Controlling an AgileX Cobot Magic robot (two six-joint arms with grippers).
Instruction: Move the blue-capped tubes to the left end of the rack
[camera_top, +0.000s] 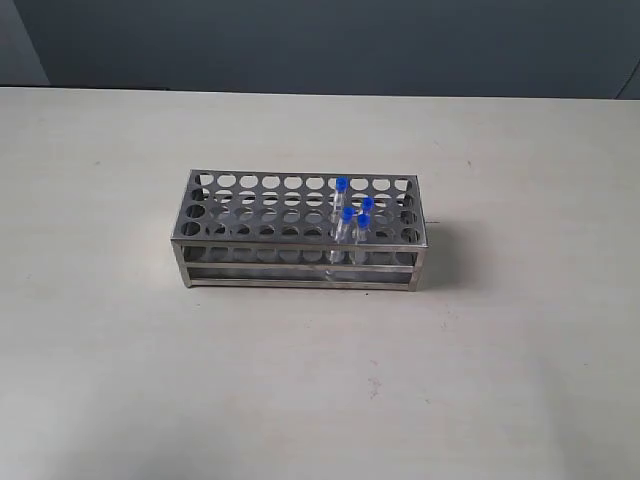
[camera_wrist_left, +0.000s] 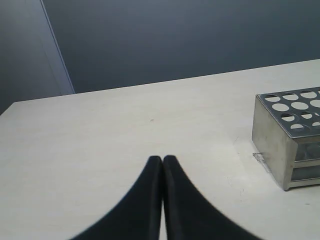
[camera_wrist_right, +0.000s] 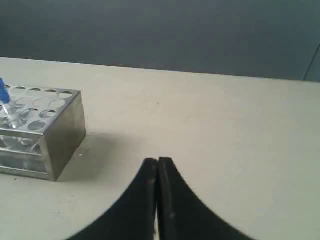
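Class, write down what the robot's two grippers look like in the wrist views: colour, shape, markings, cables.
The left gripper and the right gripper look alike: each has two smooth matte black fingers, broad at the base and curving to narrow rounded tips. No markings, cables or sleeves show. The arms themselves are out of view.

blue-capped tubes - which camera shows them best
The exterior view: all four blue-capped tubes stand in sight, clustered right of the middle of the rack. The right wrist view catches only one blue cap at the frame edge; the left wrist view shows just the rack's empty end, no tubes.
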